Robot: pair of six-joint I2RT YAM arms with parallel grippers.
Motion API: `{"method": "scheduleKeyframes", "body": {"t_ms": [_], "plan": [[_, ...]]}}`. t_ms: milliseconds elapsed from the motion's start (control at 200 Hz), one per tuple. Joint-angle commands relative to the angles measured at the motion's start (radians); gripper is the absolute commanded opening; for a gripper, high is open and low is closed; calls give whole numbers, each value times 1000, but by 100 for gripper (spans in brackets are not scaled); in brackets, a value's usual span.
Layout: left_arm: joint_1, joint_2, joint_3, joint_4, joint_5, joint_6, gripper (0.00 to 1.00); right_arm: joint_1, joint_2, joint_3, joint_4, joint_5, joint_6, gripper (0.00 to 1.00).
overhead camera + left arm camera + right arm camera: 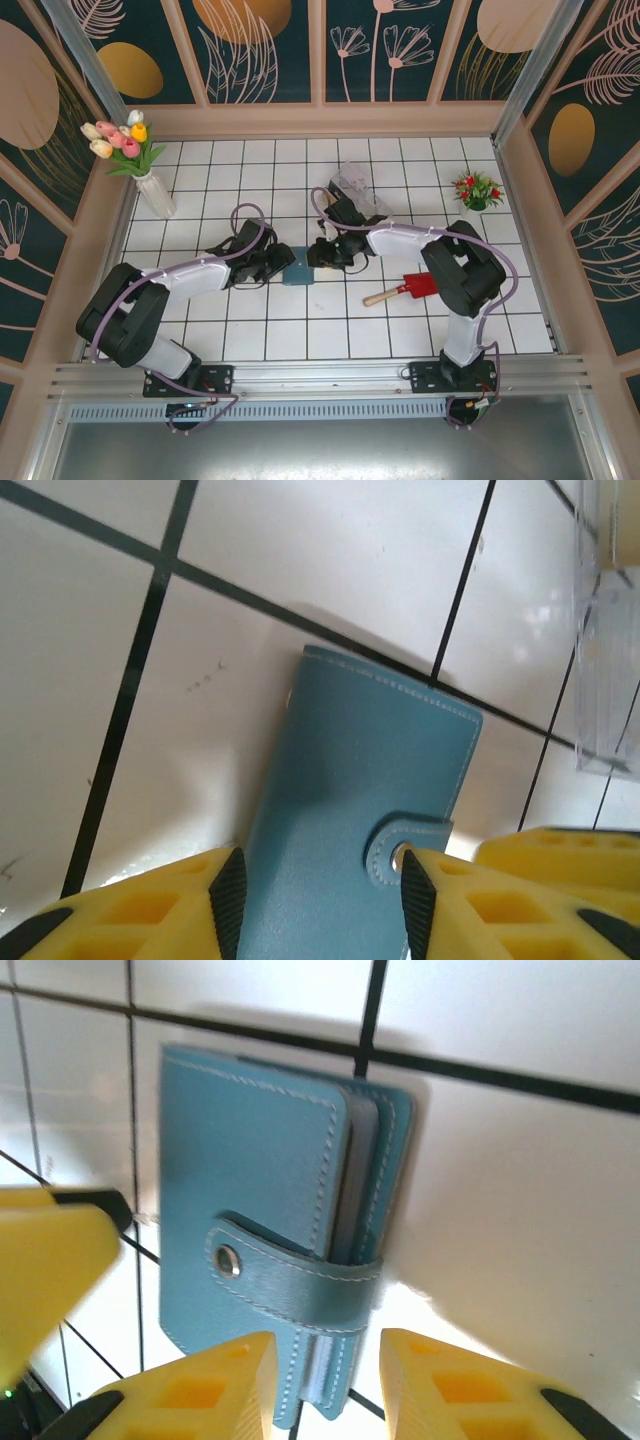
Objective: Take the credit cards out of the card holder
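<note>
Over the near end of the card holder (360, 770), the left gripper (320, 890) sets a pad (228, 890) beside one long edge and the other over the strap; whether it actually pinches, I cannot tell. The right gripper (328, 1370) hangs parted over the opening edge, clamping nothing. The holder lies flat and buttoned on the white tiles (300, 560), straight ahead of both grippers, its long axis running away from each, with the strap (300, 1280) nearest the fingers. It looks light, soft-covered and bendy, probably slick. Best bet: pin one cover and peel up the strap's free end.
</note>
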Motion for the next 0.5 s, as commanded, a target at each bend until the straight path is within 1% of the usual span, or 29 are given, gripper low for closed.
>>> {"method": "scheduleKeyframes", "body": {"t_ms": [0, 45, 130, 230, 290, 375, 430, 495], "plan": [[18, -7, -28, 0, 92, 84, 45, 8, -30, -1, 39, 63, 70, 35], [21, -2, -28, -12, 100, 107, 44, 13, -20, 6, 57, 66, 97, 34], [21, 7, -5, -71, 59, 140, 41, 22, 6, 30, 67, 66, 141, 32], [21, 16, 7, -83, 49, 161, 40, 39, 38, 67, 52, 73, 151, 30], [24, 26, 10, -84, 55, 166, 40, 44, 52, 79, 35, 87, 158, 30], [26, 48, 10, -75, 72, 175, 39, 44, 71, 76, 34, 68, 176, 29], [29, 58, 8, -59, 81, 182, 39, 45, 82, 75, 34, 56, 181, 27], [37, 66, 4, -45, 98, 189, 39, 50, 89, 78, 23, 60, 186, 26]]}}
